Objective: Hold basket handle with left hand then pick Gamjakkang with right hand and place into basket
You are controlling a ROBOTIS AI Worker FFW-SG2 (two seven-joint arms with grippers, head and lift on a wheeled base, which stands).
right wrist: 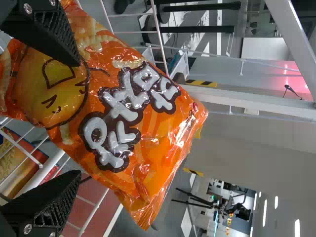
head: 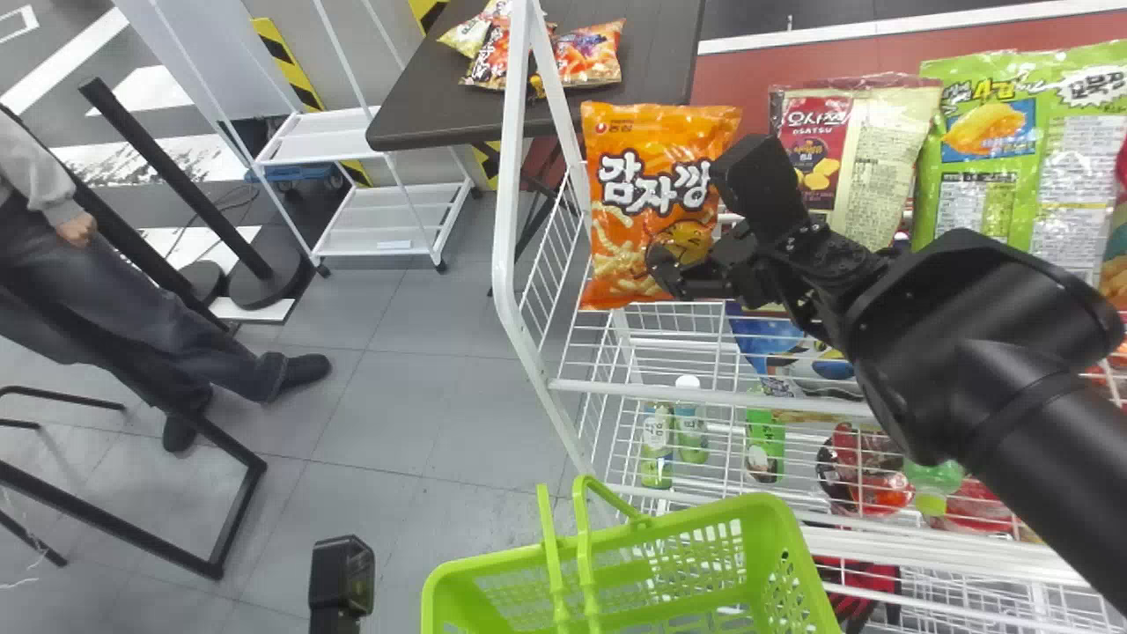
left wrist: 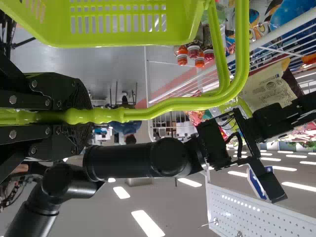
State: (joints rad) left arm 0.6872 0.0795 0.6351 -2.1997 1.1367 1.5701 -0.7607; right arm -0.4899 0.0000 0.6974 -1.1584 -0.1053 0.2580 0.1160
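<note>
At the left end of the rack's upper shelf (head: 704, 394), the orange Gamjakkang bag (head: 636, 211) is presented upright, with its printed face turned outward. The right hand (right wrist: 76, 118) is placed at the bag's side with its fingers spread wide; one is seen across the face, the other just beside the edge, so no pinch is made. Such an approach is presumably chosen so that the soft packet can be taken without being crushed. Whether any weight is borne by the shelf cannot be told.

By the left hand (left wrist: 81, 116), the handle (left wrist: 173, 103) of the green basket (head: 766, 504) is gripped narrowly, probably so that the basket is steadied when the bag is dropped in. Its mouth is held near the rack, lower than the bag, by which a short descent seems intended. A firm grasp is judged to be needed next.
</note>
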